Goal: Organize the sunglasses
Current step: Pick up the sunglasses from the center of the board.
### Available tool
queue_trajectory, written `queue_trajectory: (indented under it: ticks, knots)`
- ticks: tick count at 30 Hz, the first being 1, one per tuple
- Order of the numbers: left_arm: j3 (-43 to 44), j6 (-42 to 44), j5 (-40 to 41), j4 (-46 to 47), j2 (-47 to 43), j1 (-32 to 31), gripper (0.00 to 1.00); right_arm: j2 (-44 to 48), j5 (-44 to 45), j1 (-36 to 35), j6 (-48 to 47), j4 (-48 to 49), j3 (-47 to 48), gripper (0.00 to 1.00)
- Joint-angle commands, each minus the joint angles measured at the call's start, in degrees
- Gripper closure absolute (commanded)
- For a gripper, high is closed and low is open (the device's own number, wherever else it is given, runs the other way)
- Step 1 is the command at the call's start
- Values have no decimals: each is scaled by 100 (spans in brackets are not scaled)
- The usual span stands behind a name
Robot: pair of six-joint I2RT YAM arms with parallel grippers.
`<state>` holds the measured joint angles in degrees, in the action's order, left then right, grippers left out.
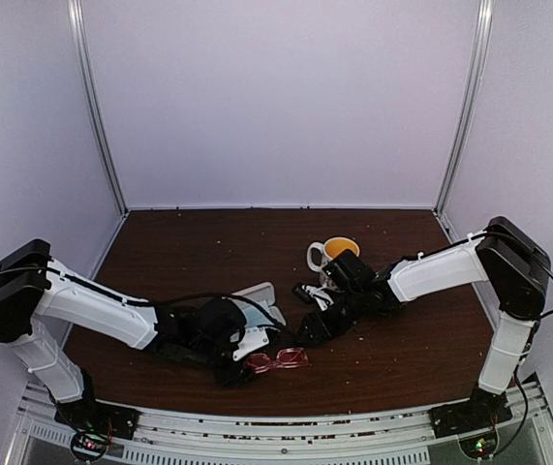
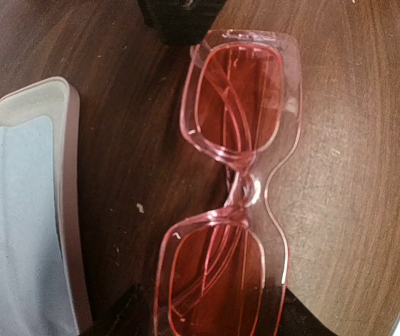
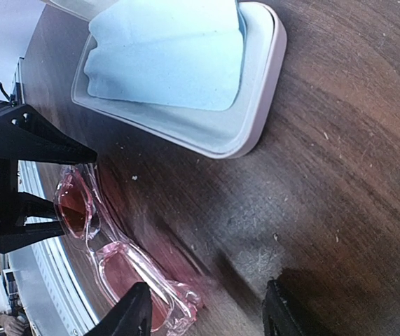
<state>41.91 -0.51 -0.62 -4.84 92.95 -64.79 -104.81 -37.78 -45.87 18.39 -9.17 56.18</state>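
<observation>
One pair of sunglasses (image 2: 238,98) sits inside the spread left gripper (image 3: 77,190); right gripper (image 3: 207,287) spread.

We are seeing the sunglasses (image 2: 238,185) as glossy, translucent pink plastic with smooth tinted lenses; we are reading the table (image 2: 354,140) as dark grained wood, matt and finely speckled; the cloth (image 3: 168,52) is looking soft and matt; the case (image 3: 259,112) is showing a smooth, satin shell.

White arms (image 1: 102,310), black joints (image 1: 518,271) (thin black cables (image 1: 194,297) trailing).
</observation>
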Motion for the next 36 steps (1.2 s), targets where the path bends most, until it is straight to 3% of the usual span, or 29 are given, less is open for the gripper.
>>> queue_trajectory:
  ticks: [1, 8, 14, 24, 36]
  knots:
    - [197, 149, -6, 1, 88, 46, 43, -3, -55, 17, 11, 135, -122, 45]
    - [269, 152, -334, -18, 184, 133, 51, 81, -4, 13, 17, 176, -259, 46]
    - [340, 51, -944, -119, 160, 318, 38, 138, 33, 19, 31, 224, -334, 46]
    - [731, 182, -1611, -599, 549, 563, 32, 196, 16, 20, 62, 366, -470, 46]
    - [968, 241, -2011, -824, 843, 590, 50, 163, -32, 23, 125, 563, -580, 46]
